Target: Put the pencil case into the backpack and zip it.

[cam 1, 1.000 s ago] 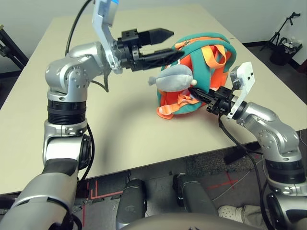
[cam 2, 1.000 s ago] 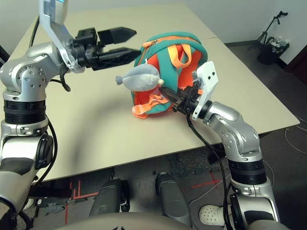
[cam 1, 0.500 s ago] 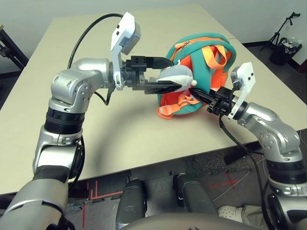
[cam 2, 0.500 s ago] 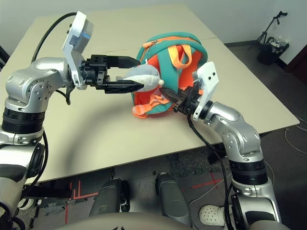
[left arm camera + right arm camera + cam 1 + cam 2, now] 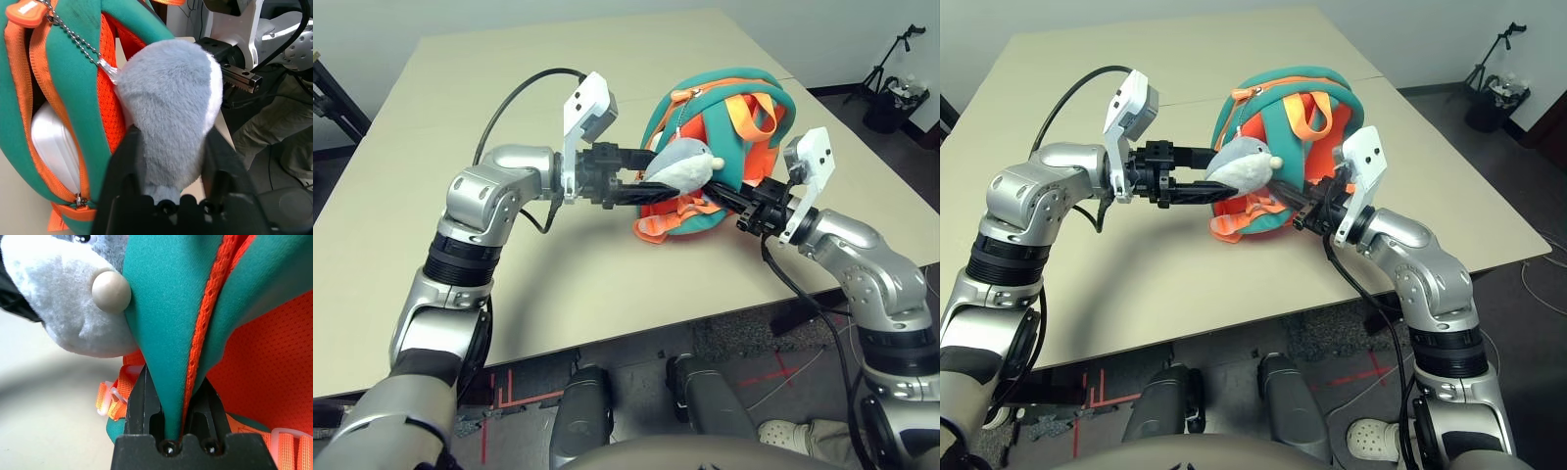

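Observation:
The backpack (image 5: 724, 93), teal with orange trim, stands on the table with its straps toward me. Its side zip gapes in the left wrist view, and the white pencil case (image 5: 54, 147) lies inside the opening. A grey plush toy (image 5: 683, 162) hangs from the orange zip tag (image 5: 27, 10) by a bead chain. My left gripper (image 5: 668, 182) is closing on the plush, one finger (image 5: 124, 161) on each side of it. On the backpack's near right side, my right gripper (image 5: 720, 196) is shut on a fold of its teal fabric (image 5: 161, 333).
The beige table (image 5: 460, 78) stretches wide to the left and behind the backpack, and its front edge runs just below my forearms. On the floor at the far right stands dark gear on a tripod (image 5: 891, 93). A shoe (image 5: 783, 431) shows under the table.
My left arm dropped and reached in to the backpack, and its fingers began to close around the plush toy, which now sits between them. The right gripper kept its hold.

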Controlling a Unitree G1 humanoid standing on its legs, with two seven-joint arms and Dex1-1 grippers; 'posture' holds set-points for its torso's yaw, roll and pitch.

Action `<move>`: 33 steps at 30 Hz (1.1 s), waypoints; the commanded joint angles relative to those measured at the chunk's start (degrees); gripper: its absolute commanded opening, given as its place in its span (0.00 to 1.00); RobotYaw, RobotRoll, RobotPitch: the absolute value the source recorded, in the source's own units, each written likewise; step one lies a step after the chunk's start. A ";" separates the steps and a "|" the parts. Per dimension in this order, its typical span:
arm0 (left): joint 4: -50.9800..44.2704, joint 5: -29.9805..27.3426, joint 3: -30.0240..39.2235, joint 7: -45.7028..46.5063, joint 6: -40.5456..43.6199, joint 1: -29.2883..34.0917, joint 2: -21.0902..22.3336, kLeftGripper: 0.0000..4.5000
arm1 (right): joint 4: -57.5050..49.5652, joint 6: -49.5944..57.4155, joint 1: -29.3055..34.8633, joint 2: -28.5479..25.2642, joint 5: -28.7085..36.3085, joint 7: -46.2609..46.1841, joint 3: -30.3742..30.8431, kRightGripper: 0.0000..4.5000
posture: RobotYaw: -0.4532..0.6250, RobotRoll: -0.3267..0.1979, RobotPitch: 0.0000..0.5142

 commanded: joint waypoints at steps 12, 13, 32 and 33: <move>2.31 -3.06 9.58 0.28 -0.73 -4.25 2.90 0.02 | 0.20 0.12 -0.91 -0.21 -0.34 1.53 2.03 0.05 | 0.28 0.62 0.17; 2.42 -3.09 10.24 0.30 -0.74 -4.62 3.73 0.02 | 0.27 0.11 -0.99 -0.20 -0.36 1.55 2.05 0.05 | 0.28 0.62 0.17; 0.40 -5.72 18.03 0.82 2.89 3.01 15.96 0.02 | 0.47 0.36 -1.21 0.49 -0.21 1.23 2.50 0.05 | 0.30 0.62 0.19; -0.06 -5.75 17.79 0.79 3.21 4.56 16.27 0.02 | 0.46 0.38 -1.22 0.52 -0.20 1.19 2.50 0.05 | 0.30 0.62 0.20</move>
